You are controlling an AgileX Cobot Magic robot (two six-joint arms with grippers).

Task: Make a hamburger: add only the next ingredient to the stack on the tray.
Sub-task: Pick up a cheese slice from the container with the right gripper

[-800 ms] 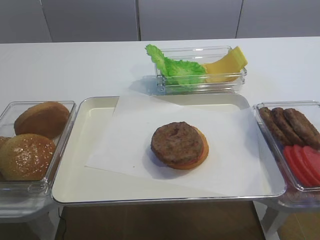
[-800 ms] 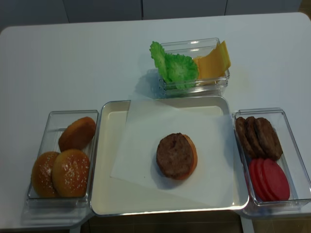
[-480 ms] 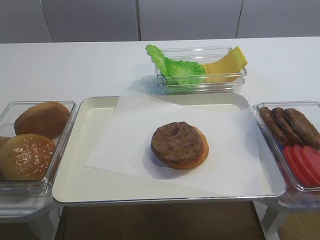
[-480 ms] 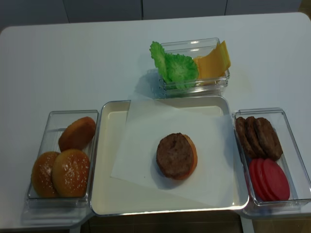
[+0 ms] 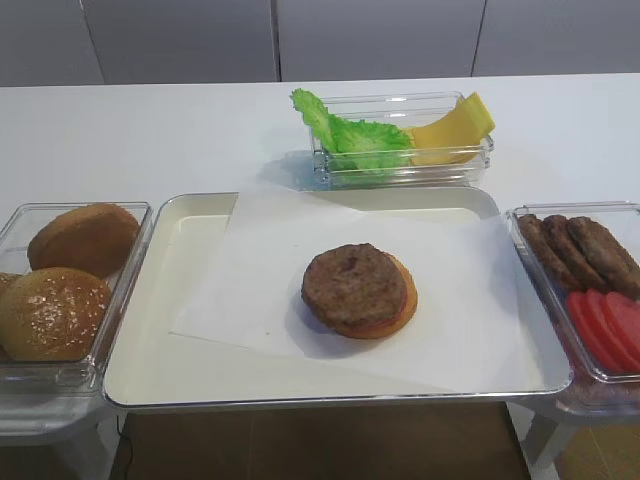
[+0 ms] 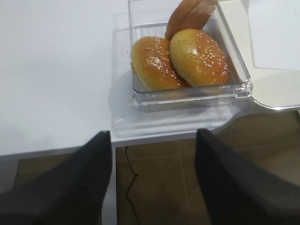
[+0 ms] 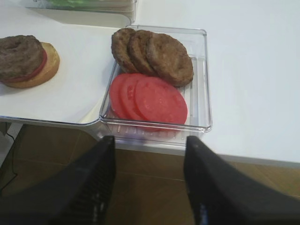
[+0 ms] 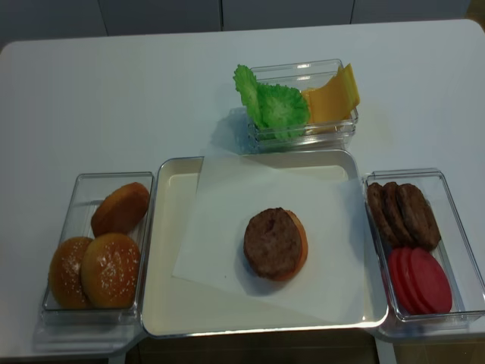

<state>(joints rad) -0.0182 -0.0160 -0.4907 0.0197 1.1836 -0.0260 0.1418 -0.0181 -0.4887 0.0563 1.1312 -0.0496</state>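
White table [image 8: 114, 91], grey cabinet fronts [image 5: 370, 40] behind (brown floor below); both tools spread, empty.

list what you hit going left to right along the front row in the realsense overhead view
bin of sesame buns → cream tray → white paper sheet → patty-on-bun stack → bin with spare patties and tomato slices

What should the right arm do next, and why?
Probably move the right gripper, open and empty near the tomato bin, toward the cheese in the back bin: the stack on the tray ends at the patty.
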